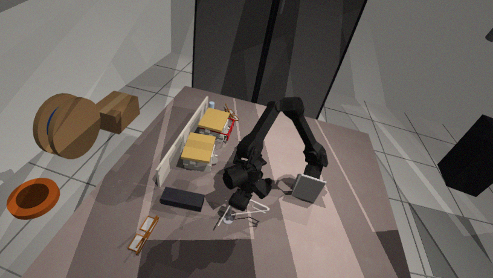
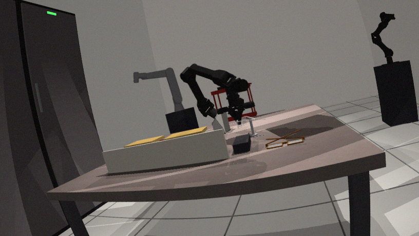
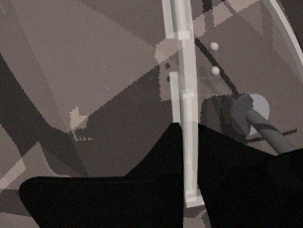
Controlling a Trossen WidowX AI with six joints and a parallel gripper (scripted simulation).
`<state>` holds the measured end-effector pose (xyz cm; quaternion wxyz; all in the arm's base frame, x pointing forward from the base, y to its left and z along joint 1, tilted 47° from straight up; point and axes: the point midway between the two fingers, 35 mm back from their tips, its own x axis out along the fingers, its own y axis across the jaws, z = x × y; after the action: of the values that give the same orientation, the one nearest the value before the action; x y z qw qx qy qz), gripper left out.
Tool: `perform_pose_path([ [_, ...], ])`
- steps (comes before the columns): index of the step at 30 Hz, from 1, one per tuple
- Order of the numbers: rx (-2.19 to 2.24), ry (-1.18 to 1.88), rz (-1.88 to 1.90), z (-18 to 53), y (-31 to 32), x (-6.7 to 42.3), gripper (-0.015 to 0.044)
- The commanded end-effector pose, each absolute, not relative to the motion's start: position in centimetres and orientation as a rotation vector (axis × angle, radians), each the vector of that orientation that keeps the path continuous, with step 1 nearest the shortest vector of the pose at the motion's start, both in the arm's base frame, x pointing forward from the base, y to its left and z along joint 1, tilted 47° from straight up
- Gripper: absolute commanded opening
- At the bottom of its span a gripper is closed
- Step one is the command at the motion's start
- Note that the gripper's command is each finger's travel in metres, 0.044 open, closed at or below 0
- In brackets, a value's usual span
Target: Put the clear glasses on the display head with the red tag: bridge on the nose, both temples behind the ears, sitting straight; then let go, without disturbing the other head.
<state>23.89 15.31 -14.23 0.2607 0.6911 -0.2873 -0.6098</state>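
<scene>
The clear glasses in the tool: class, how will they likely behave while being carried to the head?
The clear glasses look thin and light. The tool pinches only one slim bar, so they may pivot or slip. The open temples angle inward, apt to snag the small stand beside them. Probably fragile.
</scene>
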Motion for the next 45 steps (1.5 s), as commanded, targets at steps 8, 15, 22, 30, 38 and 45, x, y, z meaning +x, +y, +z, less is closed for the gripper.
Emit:
perform_pose_path([
  [8,1.868,-0.783,-1.658,-14.3,15.2,23.8,0.0000],
  [15,1.868,-0.783,-1.658,-14.3,15.2,23.9,0.0000],
  [22,1.868,-0.784,-1.658,-14.2,15.2,24.4,0.0000],
  [30,1.868,-0.783,-1.659,-12.9,16.6,24.6,0.0000],
  [38,1.868,-0.782,-1.660,-10.0,19.5,24.5,0.0000],
  [45,1.869,-0.782,-1.660,-10.3,20.1,25.3,0.0000],
])
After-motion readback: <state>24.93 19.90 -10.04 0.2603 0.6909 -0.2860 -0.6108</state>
